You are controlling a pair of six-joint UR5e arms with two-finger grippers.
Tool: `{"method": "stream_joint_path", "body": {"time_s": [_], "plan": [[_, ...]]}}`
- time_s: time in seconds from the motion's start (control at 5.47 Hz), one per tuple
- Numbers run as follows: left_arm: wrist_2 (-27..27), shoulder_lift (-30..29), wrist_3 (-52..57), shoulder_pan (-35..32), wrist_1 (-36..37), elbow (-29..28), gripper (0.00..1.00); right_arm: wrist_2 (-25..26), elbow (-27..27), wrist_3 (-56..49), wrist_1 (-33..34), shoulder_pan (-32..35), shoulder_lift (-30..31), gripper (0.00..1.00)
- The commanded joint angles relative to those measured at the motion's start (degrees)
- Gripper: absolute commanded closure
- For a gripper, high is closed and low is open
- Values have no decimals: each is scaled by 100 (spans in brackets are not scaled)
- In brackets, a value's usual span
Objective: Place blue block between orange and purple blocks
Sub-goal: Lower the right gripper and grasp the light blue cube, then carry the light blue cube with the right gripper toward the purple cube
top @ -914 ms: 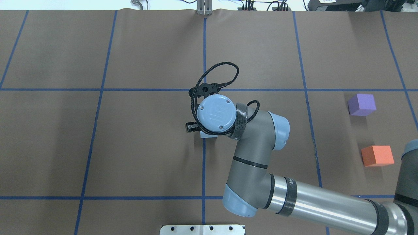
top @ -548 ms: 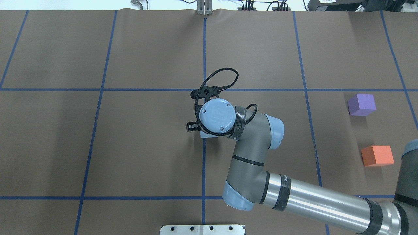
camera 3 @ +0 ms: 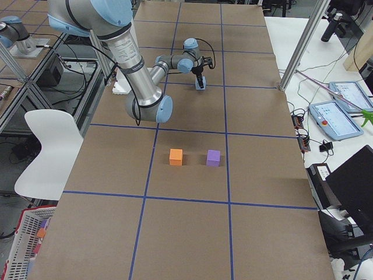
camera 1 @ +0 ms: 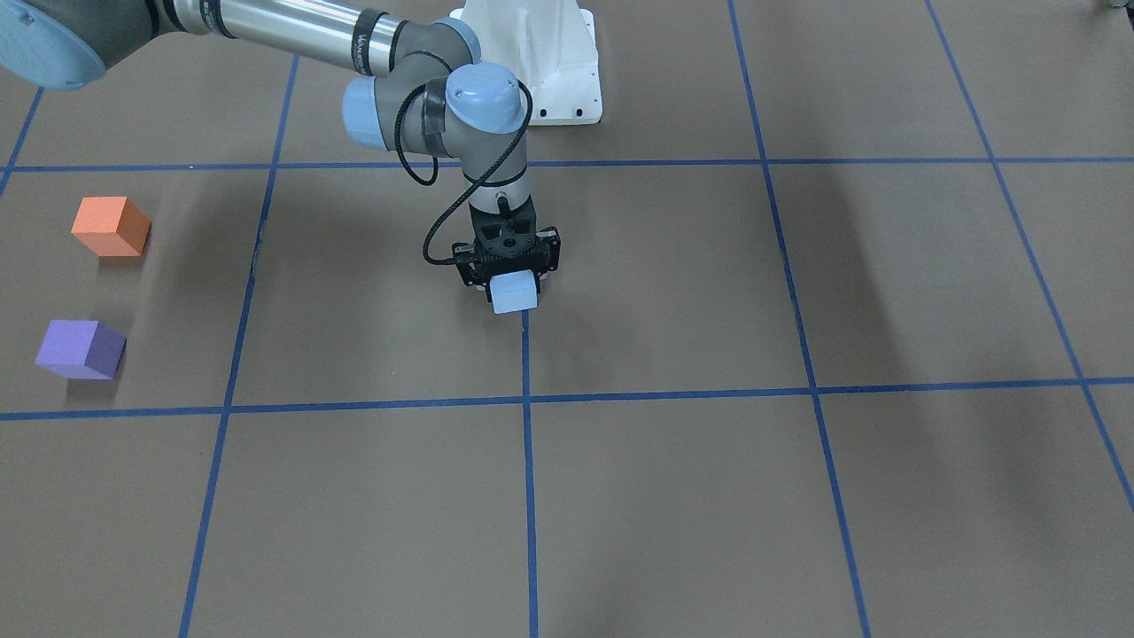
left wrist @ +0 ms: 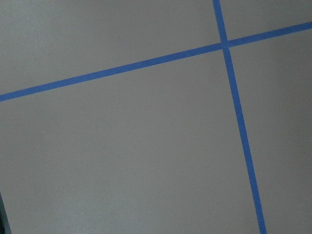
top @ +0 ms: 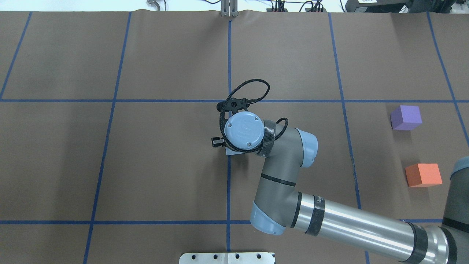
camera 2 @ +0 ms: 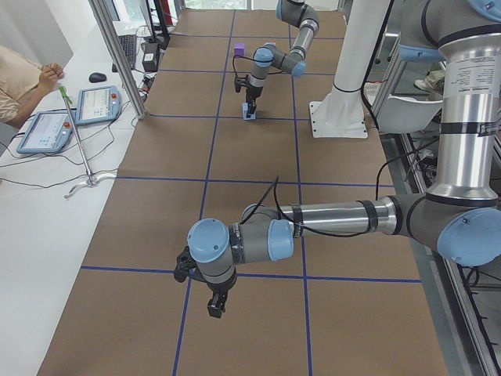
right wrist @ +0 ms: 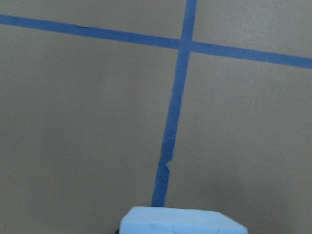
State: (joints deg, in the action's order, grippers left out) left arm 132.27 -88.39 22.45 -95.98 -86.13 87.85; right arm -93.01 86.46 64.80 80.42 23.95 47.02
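1. The blue block [camera 1: 515, 292] is at mid-bench [camera 1: 709, 292], on a tape line [camera 1: 526, 354]. Whether it rests on the bench or hangs just clear of it cannot be told.
2. The right tool [camera 1: 513, 285] comes straight down over the blue block and pinches it, with a finger on each side. From overhead the arm [top: 278, 172] hides all but a sliver of the blue block.
3. In the right wrist view the blue block's top edge shows at the bottom, and the tape line runs away from it.
4. The orange block [camera 1: 110, 226] and purple block [camera 1: 80, 349] lie well apart from the blue block, toward the robot's right, with a gap between the two.
5. The left tool [camera 2: 215, 305] hangs pointing down, far from the blue block toward the robot's left. Only the side view shows it, so whether it is spread or pressed together cannot be told.
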Motion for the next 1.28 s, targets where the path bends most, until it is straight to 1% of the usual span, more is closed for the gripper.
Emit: {"method": "stream_joint_path", "body": {"time_s": [0.0, 0.18, 0.37, 0.55, 0.73, 0.91, 1.1], "plan": [[0, 15, -38, -9, 9, 4, 0, -494, 1189, -185, 1109, 519, 183, 100], [0, 15, -370, -9, 26, 74, 0, -1073, 2042, -744, 1395, 1132, 620, 100], [0, -2, -1582, 0, 0, 353, 0, -1827, 2424, -1593, 1520, 1930, 1121, 100], [0, -11, -1777, 17, -130, 486, 0, -2157, 2759, -2585, 1451, 2426, 1935, 100], [9, -3, -1779, 18, -236, 496, 0, -2491, 2971, -3108, 1337, 2909, 2796, 99], [0, -11, -1762, 44, -246, 497, 0, -2685, 2990, -2983, 318, 3166, 4005, 100], [0, -11, -1735, 44, -263, 505, 0, -2774, 2851, -2712, -1006, 3378, 5044, 99]]}}
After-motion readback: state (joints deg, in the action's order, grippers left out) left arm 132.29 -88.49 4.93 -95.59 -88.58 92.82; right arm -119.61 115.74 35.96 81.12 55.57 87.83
